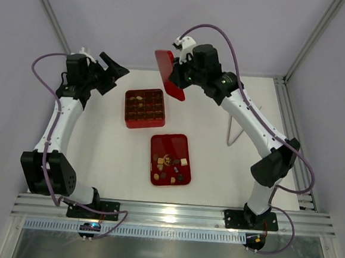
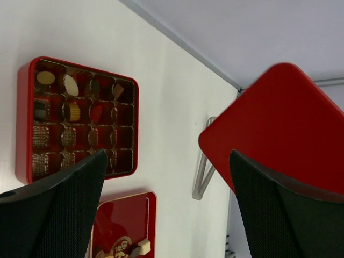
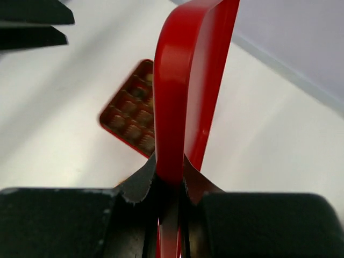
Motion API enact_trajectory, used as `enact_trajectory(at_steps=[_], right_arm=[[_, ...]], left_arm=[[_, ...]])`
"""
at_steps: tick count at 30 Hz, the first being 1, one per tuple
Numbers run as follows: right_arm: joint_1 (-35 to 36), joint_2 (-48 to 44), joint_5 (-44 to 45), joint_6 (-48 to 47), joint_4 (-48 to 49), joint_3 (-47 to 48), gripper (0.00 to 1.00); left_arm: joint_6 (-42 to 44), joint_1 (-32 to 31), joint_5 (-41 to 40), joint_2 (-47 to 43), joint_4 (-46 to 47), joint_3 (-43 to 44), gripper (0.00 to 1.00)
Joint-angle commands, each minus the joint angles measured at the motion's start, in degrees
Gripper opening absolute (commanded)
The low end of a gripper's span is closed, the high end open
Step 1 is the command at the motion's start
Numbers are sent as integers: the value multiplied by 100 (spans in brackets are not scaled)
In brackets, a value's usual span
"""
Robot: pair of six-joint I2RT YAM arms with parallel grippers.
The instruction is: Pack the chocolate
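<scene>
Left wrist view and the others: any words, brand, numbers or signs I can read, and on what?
No text can be read in any view.
The tray has a gold mark on its floor, perhaps print, too blurred to read.
The box and the lid are plain red, with no lettering visible.

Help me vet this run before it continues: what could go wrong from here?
The right gripper pinches the lid by one edge only, off the table; it may slip or twist and fall toward the box. Several chocolates lie on the tray and some box compartments look empty, so closing now would leave packing unfinished.
</scene>
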Motion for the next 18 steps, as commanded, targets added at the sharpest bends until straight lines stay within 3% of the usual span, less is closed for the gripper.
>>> enact_trajectory(at_steps=[1,4,8,15,18], right_arm=[[-531,551,-2973,1480,537,237,4],[-901,1034,-4319,2841,1758,-26,4],[-1113,1658,-5149,4442,3436,-273,4],[-1281,2853,-5634,6973,6439,-352,4],[-1325,3345,-5696,7950,7103,-282,4]], left_arm=[[591,9,-520,-303,-31,-260,92],[724,9,-512,-338,-22,-436,93],[794,17,-485,-251,13,-577,92],[908,0,-634,65,-13,-630,91],[1014,-9,-845,215,-118,-621,91]])
